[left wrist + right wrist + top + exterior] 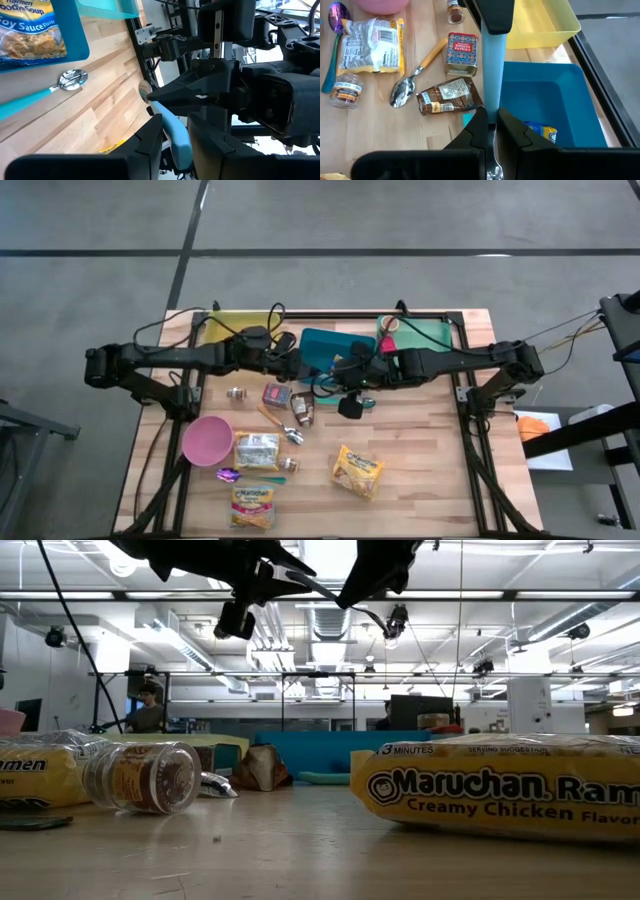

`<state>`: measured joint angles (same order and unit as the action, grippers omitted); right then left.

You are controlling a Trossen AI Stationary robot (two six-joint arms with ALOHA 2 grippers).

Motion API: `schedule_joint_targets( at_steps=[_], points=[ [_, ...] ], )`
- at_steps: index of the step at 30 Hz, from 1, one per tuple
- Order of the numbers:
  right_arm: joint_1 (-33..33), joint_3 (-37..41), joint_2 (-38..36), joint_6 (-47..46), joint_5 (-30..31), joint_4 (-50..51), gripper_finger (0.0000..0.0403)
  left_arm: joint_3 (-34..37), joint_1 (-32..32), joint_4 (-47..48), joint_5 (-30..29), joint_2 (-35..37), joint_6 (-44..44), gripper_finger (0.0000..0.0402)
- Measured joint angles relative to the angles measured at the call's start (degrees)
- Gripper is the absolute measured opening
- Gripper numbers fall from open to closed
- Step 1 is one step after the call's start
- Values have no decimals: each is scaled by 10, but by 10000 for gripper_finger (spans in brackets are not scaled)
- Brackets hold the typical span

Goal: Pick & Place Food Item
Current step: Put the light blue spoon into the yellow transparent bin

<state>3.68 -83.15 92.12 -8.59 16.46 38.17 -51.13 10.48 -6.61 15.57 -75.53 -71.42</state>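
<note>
- Meeting above the table's middle, over the teal bin (547,97) – both arms on one item, looks like a hand-over.
- Item between them is not food: a blue-handled spoon (492,70), handle lying between the two claws.
- Right gripper (491,117): closed tight on the handle near the metal bowl end.
- Left gripper (175,124): fingers still part open on both sides of the other end of the handle, so not gripping it yet, as far as I can judge.
- Food for the task, where it is: one ramen packet (540,131) already inside the teal bin; yellow Maruchan packet (357,472) on the wood at the near side, well apart from both claws; 2 more packets (253,507) near the pink bowl (206,439).
- Handling, spoon: light, stiff, smooth plastic handle – can twist if held at the tip, so better to take it mid-handle.
- Handling, ramen packet: light, film is crinkly and prob. slippery, noodle block inside is brittle. Grip across the short side w/ moderate force, or by the sealed edge; hard squeeze will break the noodles.
- Risk now: if one claw lets go before the other holds firm, the spoon falls into the bin.
</note>
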Motion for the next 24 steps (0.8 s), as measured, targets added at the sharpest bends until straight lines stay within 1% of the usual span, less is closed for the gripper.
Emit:
schedule_joint_targets(
  at_steps=[10,13,17,24],
  points=[
    [0,0,0,-3,-7,0,11,0,0,1,2,0,1,97],
    [0,-5,0,-4,-15,4,11,0,0,2,4,0,5,81],
    [0,-20,0,1,-15,19,29,1,0,6,6,0,16,40],
    [0,-44,0,24,-22,42,44,0,0,0,12,2,26,40]
  ],
)
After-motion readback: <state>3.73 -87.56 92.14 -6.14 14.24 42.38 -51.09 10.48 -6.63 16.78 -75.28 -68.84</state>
